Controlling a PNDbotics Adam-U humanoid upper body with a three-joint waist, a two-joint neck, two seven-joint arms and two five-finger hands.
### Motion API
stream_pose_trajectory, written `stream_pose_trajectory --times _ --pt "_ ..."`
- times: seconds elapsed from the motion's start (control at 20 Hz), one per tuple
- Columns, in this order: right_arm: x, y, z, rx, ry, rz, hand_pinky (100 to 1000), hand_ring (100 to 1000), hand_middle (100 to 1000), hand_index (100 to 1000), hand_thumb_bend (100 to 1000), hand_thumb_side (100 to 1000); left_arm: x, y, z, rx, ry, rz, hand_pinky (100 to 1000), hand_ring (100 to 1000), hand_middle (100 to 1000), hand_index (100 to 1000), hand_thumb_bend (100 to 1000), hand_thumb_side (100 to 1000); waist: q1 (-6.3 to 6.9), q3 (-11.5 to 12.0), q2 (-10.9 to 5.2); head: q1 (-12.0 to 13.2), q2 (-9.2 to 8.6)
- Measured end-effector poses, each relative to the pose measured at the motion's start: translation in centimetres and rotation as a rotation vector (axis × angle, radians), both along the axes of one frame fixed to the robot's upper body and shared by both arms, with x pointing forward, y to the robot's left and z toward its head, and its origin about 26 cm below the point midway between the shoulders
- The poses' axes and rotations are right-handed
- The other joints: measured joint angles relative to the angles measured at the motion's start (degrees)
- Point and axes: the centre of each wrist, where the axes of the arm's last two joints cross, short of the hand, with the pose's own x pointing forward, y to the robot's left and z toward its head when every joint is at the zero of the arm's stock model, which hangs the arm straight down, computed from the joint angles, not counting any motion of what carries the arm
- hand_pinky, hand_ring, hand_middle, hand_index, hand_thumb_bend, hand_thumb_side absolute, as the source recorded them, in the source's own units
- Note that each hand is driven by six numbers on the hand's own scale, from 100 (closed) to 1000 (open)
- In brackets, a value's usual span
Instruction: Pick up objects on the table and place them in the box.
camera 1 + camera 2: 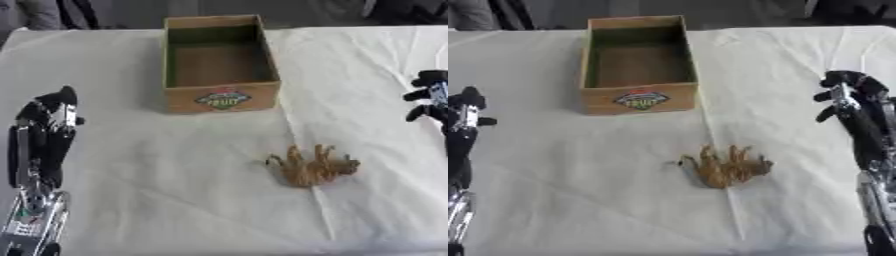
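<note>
Left eye view: toy animal (313, 167), tan, lies on its side on the white cloth (175, 190), near side of the cardboard box (220, 97), apart from it. Box looks empty, so nothing's placed yet. Your left hand (48, 117) and right hand (846, 95) hang at the table edges, fingers relaxed, holding nothing. Right hand's nearer the toy; it's probably your pick.
</note>
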Motion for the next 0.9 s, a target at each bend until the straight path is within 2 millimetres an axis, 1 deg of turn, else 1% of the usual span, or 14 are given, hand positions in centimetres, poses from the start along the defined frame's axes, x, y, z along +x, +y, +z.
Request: stream_pose_trajectory --times 0.15,0.3,0.5,0.7,0.9 --pt "-0.3 -0.3 0.7 -0.132 -0.012 0.049 429 690 706 768 100 410 0.0 0.0 0.0 0.001 -0.001 -0.001 541 766 495 608 340 494 -0.23 0.1 0.00 0.0 0.00" --pt "-0.5 -0.5 1.3 -0.268 -0.019 0.099 465 733 743 807 100 336 0.0 0.0 0.0 0.001 -0.001 -0.002 541 766 495 608 340 494 -0.30 0.1 0.00 0.0 0.00" --pt "-0.5 -0.5 1.7 -0.426 -0.016 0.164 499 762 771 842 100 305 0.0 -0.1 0.0 0.003 0.000 -0.007 541 766 495 608 340 494 -0.54 0.2 -0.01 -0.1 -0.01" --pt "-0.4 -0.3 1.9 -0.568 -0.005 0.225 518 778 784 857 100 315 0.0 -0.1 0.0 0.003 0.001 -0.008 541 766 495 608 341 495 -0.58 0.4 -0.02 -0.1 -0.01" --pt "-0.2 0.0 2.2 -0.670 -0.003 0.259 542 799 798 869 100 278 0.0 -0.1 -0.1 0.004 0.003 -0.007 541 766 495 608 340 495 -0.62 0.4 -0.03 -0.1 -0.01"
